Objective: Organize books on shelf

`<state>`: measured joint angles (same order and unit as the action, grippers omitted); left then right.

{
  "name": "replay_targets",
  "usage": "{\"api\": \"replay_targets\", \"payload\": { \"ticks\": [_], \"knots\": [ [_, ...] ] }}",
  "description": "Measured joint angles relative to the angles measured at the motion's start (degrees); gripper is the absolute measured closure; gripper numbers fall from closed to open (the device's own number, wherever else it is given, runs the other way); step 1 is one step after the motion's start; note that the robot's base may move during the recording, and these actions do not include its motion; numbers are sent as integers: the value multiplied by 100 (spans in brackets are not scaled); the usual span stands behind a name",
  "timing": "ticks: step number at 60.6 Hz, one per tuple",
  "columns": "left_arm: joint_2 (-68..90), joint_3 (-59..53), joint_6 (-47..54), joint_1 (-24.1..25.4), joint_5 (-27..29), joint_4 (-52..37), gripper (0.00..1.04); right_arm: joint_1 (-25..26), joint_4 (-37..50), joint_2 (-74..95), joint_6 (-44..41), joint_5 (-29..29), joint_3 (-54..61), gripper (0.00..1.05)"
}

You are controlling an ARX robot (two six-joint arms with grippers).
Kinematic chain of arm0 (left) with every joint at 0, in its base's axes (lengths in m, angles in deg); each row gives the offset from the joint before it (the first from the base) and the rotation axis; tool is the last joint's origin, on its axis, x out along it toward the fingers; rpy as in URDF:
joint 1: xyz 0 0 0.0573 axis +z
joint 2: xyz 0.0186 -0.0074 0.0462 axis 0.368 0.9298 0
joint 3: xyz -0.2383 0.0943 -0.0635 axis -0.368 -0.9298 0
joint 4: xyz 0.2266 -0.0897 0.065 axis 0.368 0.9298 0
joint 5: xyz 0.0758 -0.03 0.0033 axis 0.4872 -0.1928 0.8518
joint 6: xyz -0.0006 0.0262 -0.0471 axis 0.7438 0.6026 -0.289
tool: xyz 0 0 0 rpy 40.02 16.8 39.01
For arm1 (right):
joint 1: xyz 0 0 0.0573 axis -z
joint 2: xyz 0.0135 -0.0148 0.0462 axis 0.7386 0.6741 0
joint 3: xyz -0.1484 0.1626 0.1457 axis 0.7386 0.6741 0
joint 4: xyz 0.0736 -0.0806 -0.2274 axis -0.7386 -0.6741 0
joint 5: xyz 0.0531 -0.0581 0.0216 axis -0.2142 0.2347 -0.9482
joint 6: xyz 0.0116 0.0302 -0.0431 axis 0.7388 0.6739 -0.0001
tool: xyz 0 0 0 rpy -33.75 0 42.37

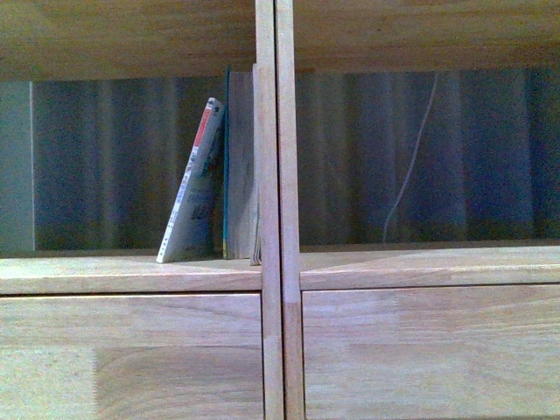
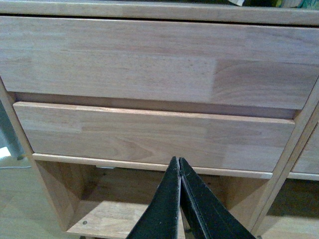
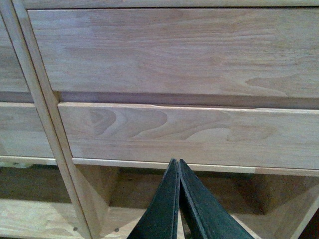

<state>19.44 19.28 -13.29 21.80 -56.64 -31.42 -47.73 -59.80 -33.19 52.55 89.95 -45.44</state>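
Note:
In the front view the light wood shelf (image 1: 271,271) has a central upright (image 1: 278,175). In the left compartment the thin pale booklet (image 1: 192,188) with a red-and-white spine leans to the right against the teal-covered book (image 1: 227,166), which stands upright against the central upright. Neither arm shows in the front view. My left gripper (image 2: 179,160) is shut and empty, in front of the left column's drawer fronts (image 2: 149,134). My right gripper (image 3: 178,162) is shut and empty, in front of the right column's drawer fronts (image 3: 189,134).
A thin pale cord (image 1: 411,166) hangs behind the right compartment. Below the drawers, open bottom compartments show in the left wrist view (image 2: 109,209) and in the right wrist view (image 3: 144,199). A drawer front (image 1: 131,350) lies under the books.

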Motion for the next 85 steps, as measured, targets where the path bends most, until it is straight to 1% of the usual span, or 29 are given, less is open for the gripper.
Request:
{"api": "replay_targets", "payload": {
  "ticks": [34,53,54,56,60,61,68,70,73,77,78,83,84,85],
  "knots": [
    [-494,-575,11,-2,11,-105,102,0,0,0,0,0,0,102],
    [-522,-584,13,-2,11,-103,102,0,0,0,0,0,0,102],
    [-522,-584,13,-2,11,-103,102,0,0,0,-13,0,0,101],
    [-522,-584,7,-2,11,-103,102,0,0,0,-9,0,0,95],
    [-522,-584,11,-2,11,-103,88,0,0,0,-9,0,0,82],
    [-522,-584,13,-2,11,-103,83,0,0,0,-9,-2,0,77],
    [-522,-584,13,-2,11,-103,63,0,0,0,-9,-2,0,58],
    [-522,-584,11,-2,11,-105,56,0,0,0,-9,0,0,51],
    [-522,-584,13,-2,11,-103,49,0,0,0,-9,0,0,44],
    [-522,-584,13,-2,11,-105,35,0,0,0,-9,0,0,30],
    [-522,-584,11,-2,11,-103,30,0,0,0,-9,0,0,25],
    [-522,-584,13,-2,11,-103,16,0,0,0,-9,0,0,13],
    [-522,-584,11,-2,11,-103,11,0,0,0,-9,0,0,8],
    [-522,-584,13,-2,11,-105,8,0,0,0,-9,0,0,6]
  ]
}}
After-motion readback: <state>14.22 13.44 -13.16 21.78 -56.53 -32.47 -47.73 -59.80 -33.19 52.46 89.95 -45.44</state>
